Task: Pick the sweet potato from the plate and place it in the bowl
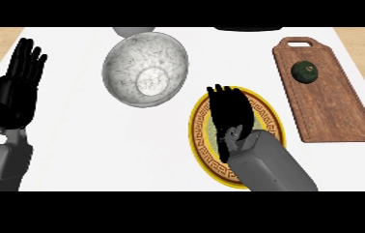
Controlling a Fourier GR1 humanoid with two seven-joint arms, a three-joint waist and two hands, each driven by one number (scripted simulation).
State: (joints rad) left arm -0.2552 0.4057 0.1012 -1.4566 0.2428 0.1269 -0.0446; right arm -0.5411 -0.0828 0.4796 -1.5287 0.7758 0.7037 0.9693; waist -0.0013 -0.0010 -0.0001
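Our right hand covers the plate at lower right, fingers straight, hiding any sweet potato. The bowl sits upper centre; a cutting board carries an avocado. Our left hand rests open at the desk's left edge.

Illumination was bright and even across the white bench, with no strong cast shadows visible. The bowl interior showed a pale highlight near its base. Both black robot hands registered as near-uniform dark shapes with little surface detail. Round items appeared stretched vertically.
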